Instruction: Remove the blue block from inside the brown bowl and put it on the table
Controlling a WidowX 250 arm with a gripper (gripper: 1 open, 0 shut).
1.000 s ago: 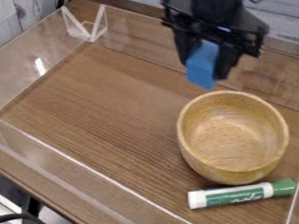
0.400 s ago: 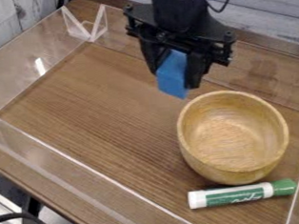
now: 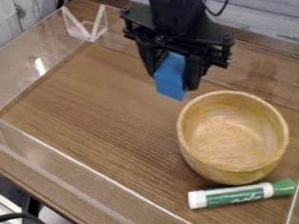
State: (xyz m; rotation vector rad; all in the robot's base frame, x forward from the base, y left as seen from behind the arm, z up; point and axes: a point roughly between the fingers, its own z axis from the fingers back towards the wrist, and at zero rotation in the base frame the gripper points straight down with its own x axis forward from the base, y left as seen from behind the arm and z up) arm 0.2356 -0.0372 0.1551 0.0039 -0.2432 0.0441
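"Where have you got the blue rectangular block?"

"You have it pinched in the gripper, the fingers closed on its upper part and its lower end hanging free, slightly tilted. It's out of the round wooden bowl, just beyond the rim on the upper-left side of the view."

"So which step are you on?"

"The carry, I'd judge. Your lift out looks done, and the placing on the wood-grain tabletop remains."

"What does your next move call for?"

"Get a bit more room from that rim, over the bare wood to the left of the view, then lower straight down. Open the fingers only once the block is resting on the wood. I can't tell its height from this angle, so come down gently; let go too high and it could tip or bounce."
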